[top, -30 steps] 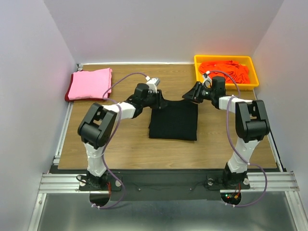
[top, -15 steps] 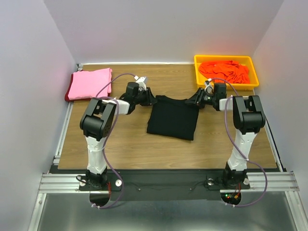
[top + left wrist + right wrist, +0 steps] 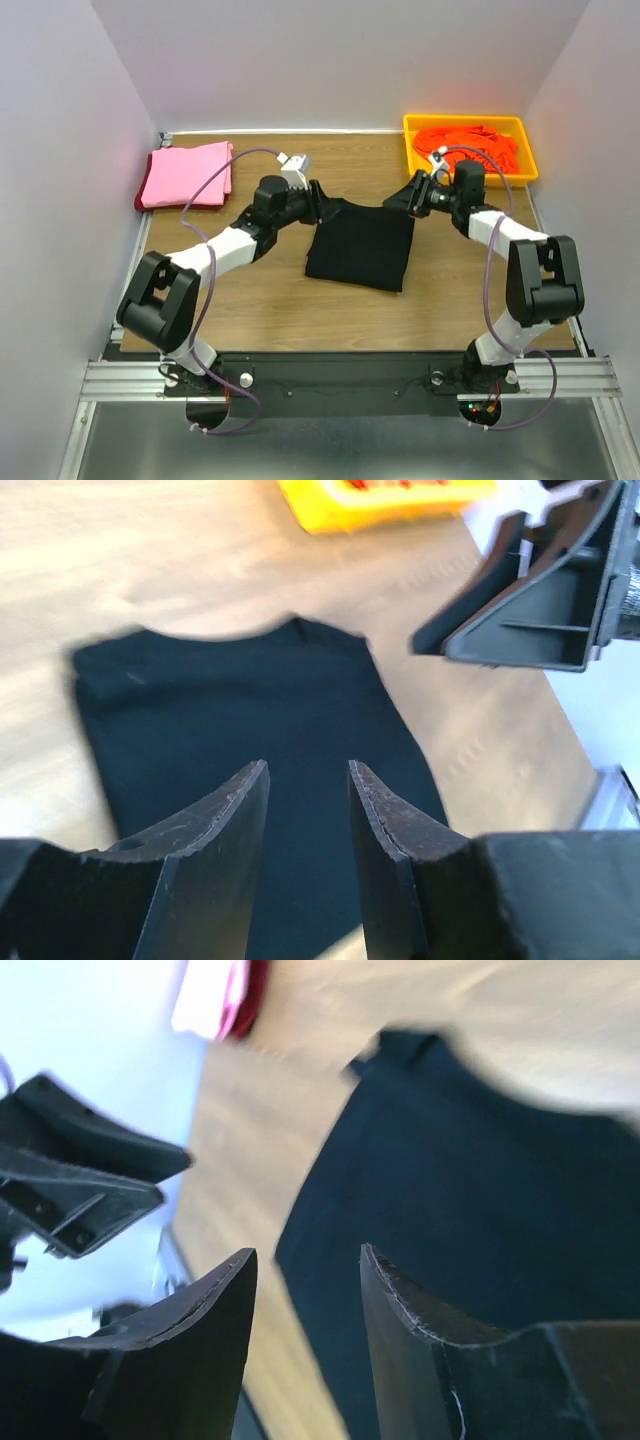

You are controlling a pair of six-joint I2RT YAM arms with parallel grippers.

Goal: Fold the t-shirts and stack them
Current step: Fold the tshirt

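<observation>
Black t-shirt: we see it lying folded flat on the table, between the two grippers.
Left gripper: we find it well above the shirt, near its far left corner, fingers a narrow gap apart, nothing between them.
Right gripper: well above the far right corner, likewise slightly parted and holding nothing.
Pink t-shirt: far left, well apart.

My left arm and right arm are white with big black joints. A thin purple cable runs along each. My left gripper has dark, wedge-shaped fingers.
</observation>
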